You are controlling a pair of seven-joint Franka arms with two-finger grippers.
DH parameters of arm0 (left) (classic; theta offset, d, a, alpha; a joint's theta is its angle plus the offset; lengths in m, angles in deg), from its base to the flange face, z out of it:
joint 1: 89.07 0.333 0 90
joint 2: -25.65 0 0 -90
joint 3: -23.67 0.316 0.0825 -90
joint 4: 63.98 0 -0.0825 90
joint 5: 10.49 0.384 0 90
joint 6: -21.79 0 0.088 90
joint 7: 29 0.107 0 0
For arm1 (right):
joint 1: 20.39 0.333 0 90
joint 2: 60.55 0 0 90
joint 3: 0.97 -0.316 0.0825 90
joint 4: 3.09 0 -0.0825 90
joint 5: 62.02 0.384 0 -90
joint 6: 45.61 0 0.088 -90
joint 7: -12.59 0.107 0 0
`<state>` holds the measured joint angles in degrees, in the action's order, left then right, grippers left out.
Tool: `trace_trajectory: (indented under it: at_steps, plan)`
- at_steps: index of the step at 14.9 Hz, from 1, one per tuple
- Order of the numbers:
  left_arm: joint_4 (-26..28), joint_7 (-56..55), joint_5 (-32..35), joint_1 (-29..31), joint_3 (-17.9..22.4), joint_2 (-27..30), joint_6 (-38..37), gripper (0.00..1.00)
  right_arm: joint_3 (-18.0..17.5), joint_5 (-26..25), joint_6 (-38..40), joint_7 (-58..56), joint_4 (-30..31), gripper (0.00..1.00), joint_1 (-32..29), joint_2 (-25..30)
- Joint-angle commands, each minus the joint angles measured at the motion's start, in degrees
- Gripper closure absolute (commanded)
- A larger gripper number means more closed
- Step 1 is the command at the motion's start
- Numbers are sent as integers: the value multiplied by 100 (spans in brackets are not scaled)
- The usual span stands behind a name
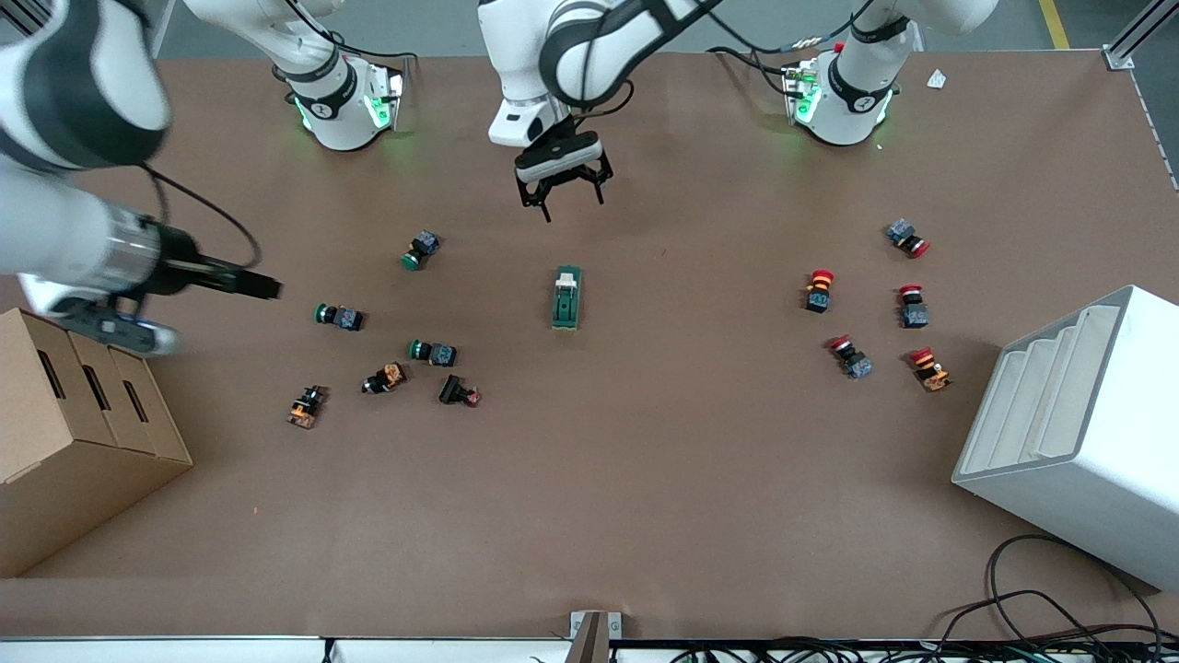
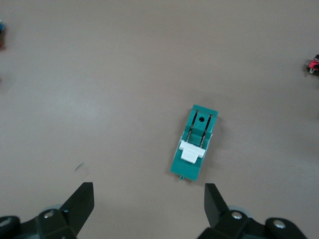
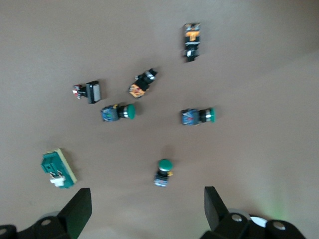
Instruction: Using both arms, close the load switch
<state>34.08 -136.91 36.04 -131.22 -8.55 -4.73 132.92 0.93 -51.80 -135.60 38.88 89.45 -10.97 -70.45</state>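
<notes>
Front view: one load switch (image 1: 566, 297), two tools (image 1: 559, 198) (image 3: 144, 206) spread, aloft.

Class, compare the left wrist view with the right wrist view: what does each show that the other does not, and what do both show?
Only the left wrist view: the load switch close up, its white handle seen from above, and the left gripper with open jaws.

Only the right wrist view: three green push buttons, some darker parts, and the right gripper, open.

Both: the load switch and the bare brown table.
</notes>
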Motion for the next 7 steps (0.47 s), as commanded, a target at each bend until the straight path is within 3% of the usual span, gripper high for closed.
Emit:
trace_trajectory:
  at_steps: [1, 4, 7]
  plan:
    - [54, -571, 1029, -319, 13, -555, 49, 2, 39, 382, -649, 813, 605, 0, 393, 6]
    - [318, -1580, 2226, -443, 5, -978, 58, 2, 39, 595, -1397, 1403, 1081, 0, 858, -186]
    - [538, -2233, 3174, -523, 13, -1189, 67, 2, 30, 630, -1889, 2026, 1109, 0, 1394, -634]
